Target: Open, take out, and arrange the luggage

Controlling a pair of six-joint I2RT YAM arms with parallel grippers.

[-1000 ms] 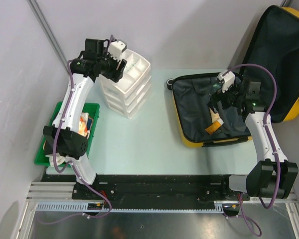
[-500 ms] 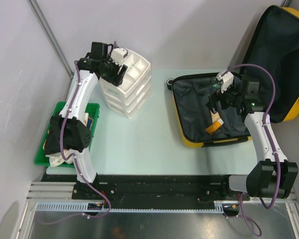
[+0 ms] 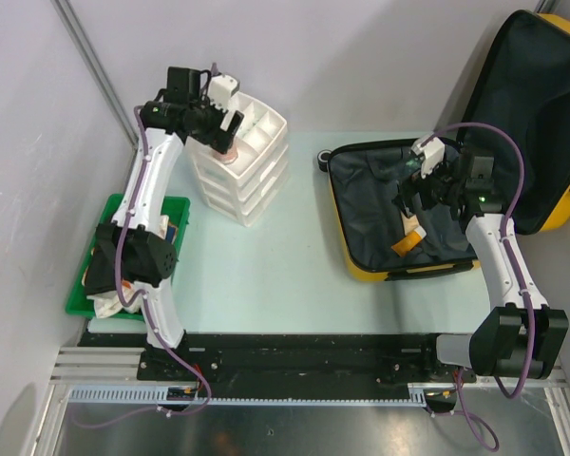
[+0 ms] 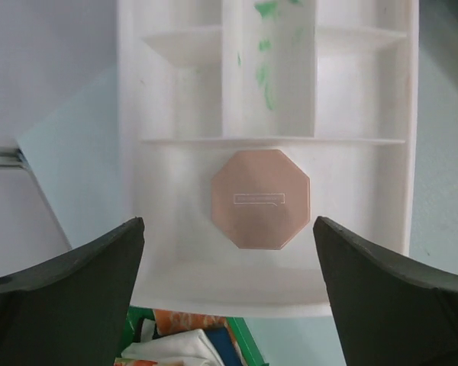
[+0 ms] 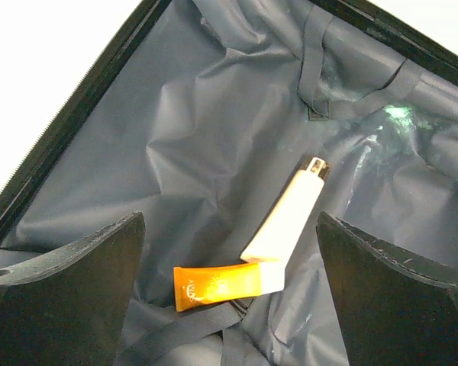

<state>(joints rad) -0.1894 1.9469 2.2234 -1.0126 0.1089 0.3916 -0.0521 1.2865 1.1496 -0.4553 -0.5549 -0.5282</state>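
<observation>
Well, left gripper (image 4: pixel 229 223) and right gripper (image 5: pixel 230 216) both gape; we'd lower the right astride the white tube (image 5: pixel 286 217) in the luggage (image 5: pixel 175 152), one o'clock of the orange tube (image 5: pixel 214 286).

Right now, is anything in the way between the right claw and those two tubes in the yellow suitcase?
Nothing visible. The right gripper hangs open above the open yellow suitcase; the white tube and the orange tube lie uncovered on its dark lining directly below.

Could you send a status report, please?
Left claw open above drawer unit, pink compact inside. Right claw open over open luggage; orange tube, white tube below. Nothing blocking.
</observation>
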